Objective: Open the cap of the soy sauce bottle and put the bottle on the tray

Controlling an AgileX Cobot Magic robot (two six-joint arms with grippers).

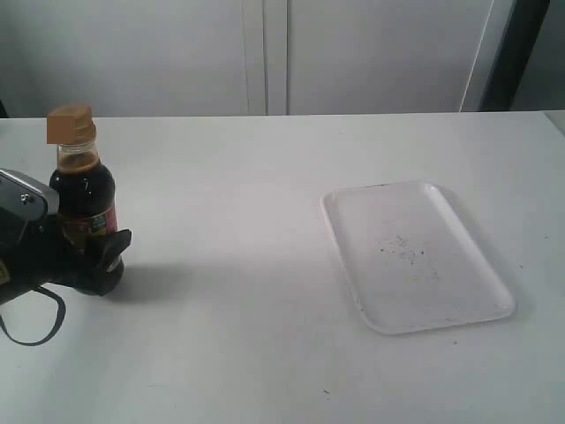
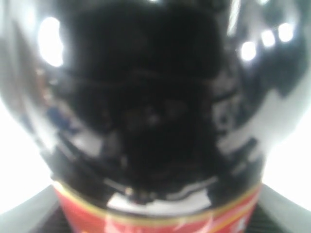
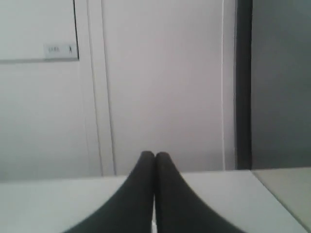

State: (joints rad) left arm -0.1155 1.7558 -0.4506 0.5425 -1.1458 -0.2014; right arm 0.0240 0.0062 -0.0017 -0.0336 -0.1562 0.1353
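White panelled walls (image 1: 265, 53) back a broad white table (image 1: 247, 336) that fills most of the exterior view. At the far left of that table stands the soy sauce bottle (image 1: 84, 190), upright, its dark contents reaching up to the neck and its golden-brown cap (image 1: 71, 124) seated down over the top, not flipped up. The left arm (image 1: 22, 243) enters low from the left edge, roughly level with the table, and its gripper (image 1: 93, 256) is closed around the lower body of the bottle at label height; one black finger (image 1: 113, 250) shows in front of the label on the side nearer the camera, the other is hidden behind the glass. A black cable loop (image 1: 35, 322) hangs beneath the arm onto the table. The left wrist view confirms the close grip: the bottle's dark glass (image 2: 155, 107) fills the picture, blurred, with the red label band (image 2: 155, 218) at one edge. The tray (image 1: 415, 256) lies flat on the right half of the table, well apart from the bottle, with a few dark specks on its floor. The right arm does not appear in the exterior view. Its wrist view shows the right gripper (image 3: 155, 160) with both black fingertips pressed together, holding nothing, raised above the table and pointing towards the wall.
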